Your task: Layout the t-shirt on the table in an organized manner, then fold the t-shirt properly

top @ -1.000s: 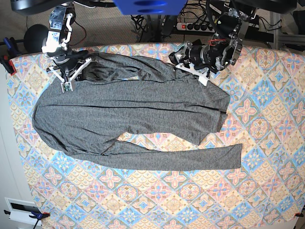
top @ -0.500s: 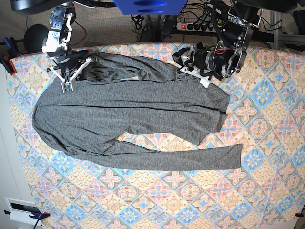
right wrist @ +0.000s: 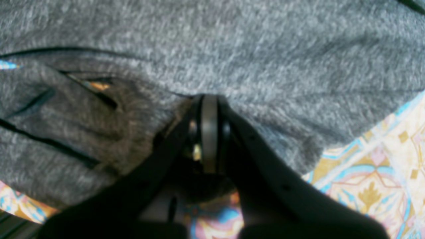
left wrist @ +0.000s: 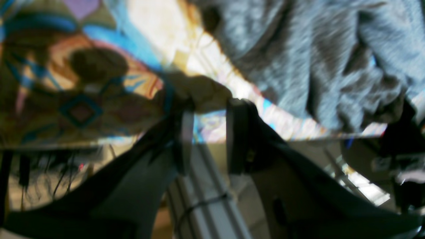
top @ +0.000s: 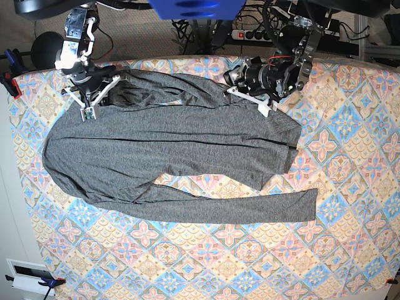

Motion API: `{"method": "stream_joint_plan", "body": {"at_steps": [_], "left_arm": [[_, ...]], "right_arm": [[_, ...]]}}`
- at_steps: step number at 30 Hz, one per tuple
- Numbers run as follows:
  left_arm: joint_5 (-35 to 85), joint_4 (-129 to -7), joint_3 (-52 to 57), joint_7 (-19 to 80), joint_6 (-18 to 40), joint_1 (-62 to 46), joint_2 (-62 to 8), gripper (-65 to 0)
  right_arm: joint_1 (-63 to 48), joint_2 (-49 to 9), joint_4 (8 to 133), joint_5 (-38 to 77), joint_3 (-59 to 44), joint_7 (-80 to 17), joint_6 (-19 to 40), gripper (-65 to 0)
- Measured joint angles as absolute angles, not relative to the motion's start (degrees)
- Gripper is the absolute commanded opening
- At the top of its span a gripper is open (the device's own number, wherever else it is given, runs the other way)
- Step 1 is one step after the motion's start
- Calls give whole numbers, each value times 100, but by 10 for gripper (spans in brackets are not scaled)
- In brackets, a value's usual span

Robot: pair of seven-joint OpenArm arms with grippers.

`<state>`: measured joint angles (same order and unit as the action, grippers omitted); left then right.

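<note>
The t-shirt [top: 175, 144], dark heather-grey, lies spread and wrinkled over the patterned table [top: 350, 187], one long sleeve stretched along its near side. My right gripper [top: 89, 112] is at the shirt's far-left corner. In the right wrist view its jaws [right wrist: 209, 99] are shut on a pinch of the t-shirt [right wrist: 265, 49]. My left gripper [top: 240, 84] hovers at the shirt's far edge toward its right end. The blurred left wrist view shows that gripper [left wrist: 212, 109] open with nothing between the fingers, the t-shirt [left wrist: 315, 59] to its right and the table [left wrist: 83, 99] beneath.
Behind the table's far edge run a power strip and cables [top: 250, 34]. A red clamp [top: 12, 84] grips the left edge near a dark round object [top: 47, 47]. A white device [top: 28, 275] sits off the near-left corner.
My left arm's wrist swung up and back down at the shirt's far edge, and its jaws narrowed. The right arm and the shirt have not moved.
</note>
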<state>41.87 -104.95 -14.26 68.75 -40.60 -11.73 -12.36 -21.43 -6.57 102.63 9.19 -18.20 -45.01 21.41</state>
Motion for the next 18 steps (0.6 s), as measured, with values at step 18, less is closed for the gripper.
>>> {"method": "stream_joint_plan", "body": {"at_steps": [18], "left_arm": [[3898, -10462, -1435, 6449, -4029, -972, -1219, -636]], "right_arm": [[-2143, -659, 10263, 919, -1820, -4504, 2126, -650]]}}
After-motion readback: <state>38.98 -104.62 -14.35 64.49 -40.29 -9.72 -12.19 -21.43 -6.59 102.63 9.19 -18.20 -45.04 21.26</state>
